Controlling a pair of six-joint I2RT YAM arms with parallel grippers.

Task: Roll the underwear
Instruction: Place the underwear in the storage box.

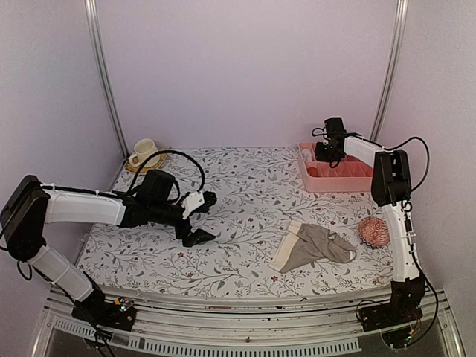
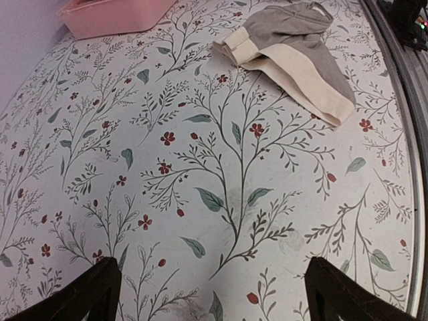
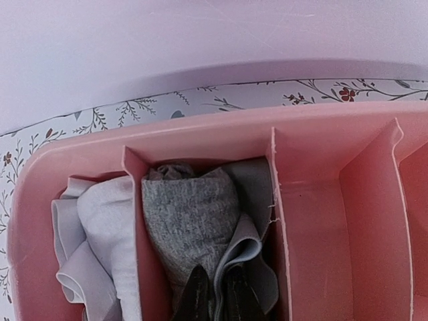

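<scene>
One pink tray (image 3: 200, 137) sits at the back of the table (image 1: 245, 186), and four of its compartments show in my right wrist view. My right gripper (image 3: 214, 284) is clenched, its tips down in the second compartment from the tray's left end, against the one grey brief (image 3: 190, 214) bundled there with its pale edging. I cannot tell whether a fold is pinched. The end compartment beside it holds one pale cloth (image 3: 100, 234). The one taupe brief (image 1: 312, 247) with its cream waistband lies loosely folded on the table in front of the tray, well apart from it. One reddish woven coaster (image 1: 373, 230) rests in front of the tray's right end. My left gripper (image 1: 204, 218) hangs released above the table, far left of the tray. One cup (image 1: 143, 151) stands farther left still.
</scene>
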